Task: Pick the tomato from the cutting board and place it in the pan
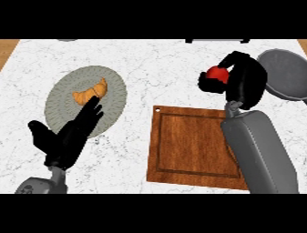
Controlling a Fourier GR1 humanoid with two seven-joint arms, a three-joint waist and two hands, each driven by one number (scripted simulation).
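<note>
Left robot hand (68, 136) – fingers straight, resting left of the cutting board (195, 148). Right robot hand (233, 79) – curled round the tomato (216, 72), carried beyond the board, just short of the pan (289, 75). Risk judged: an early release would land it on the bench (156, 68).

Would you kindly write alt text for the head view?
The robot's right hand holds a red tomato above the marble counter, between a wooden cutting board and a grey pan. Its open left hand rests beside a plate holding a croissant.
</note>
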